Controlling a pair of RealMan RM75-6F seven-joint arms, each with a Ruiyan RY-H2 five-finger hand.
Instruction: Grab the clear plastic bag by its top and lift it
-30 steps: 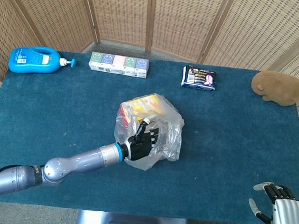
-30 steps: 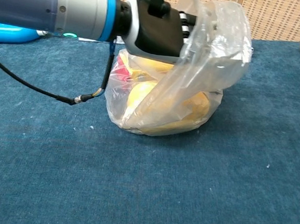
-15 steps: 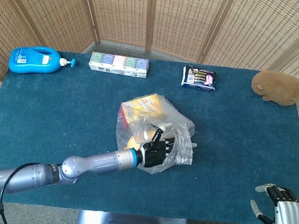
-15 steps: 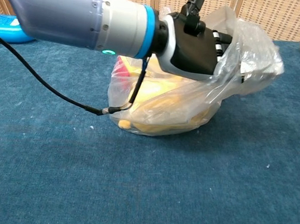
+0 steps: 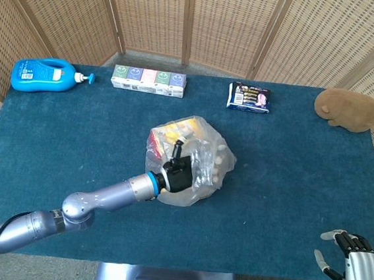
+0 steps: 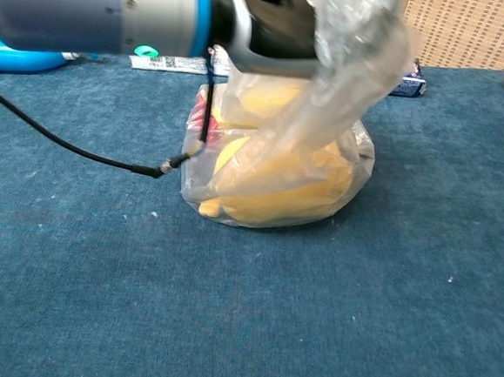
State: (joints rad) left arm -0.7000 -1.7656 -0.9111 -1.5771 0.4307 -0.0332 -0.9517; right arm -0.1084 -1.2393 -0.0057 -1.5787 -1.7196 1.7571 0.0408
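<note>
Clear plastic bag [image 5: 195,155] with yellow contents on a dark blue tablecloth [image 5: 291,163]; black left hand [image 5: 178,176].

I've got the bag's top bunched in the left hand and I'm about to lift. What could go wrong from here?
The left hand grips only thin, bunched film on the clear plastic bag, so it may slip out under the load. The yellow contents sit low and could swing or spill. The dangling cable near the bag might snag.

Bag mid-table, goods along the far edge

The plastic bag [image 5: 188,160] sits on the middle of the table [image 5: 290,170], the left hand [image 5: 178,175] at its near-left side. Behind it, left to right: bottle [image 5: 44,75], box row [image 5: 148,81], packet [image 5: 249,97], plush toy [image 5: 347,109]. The right hand [image 5: 352,265] lies at the near-right corner.
</note>
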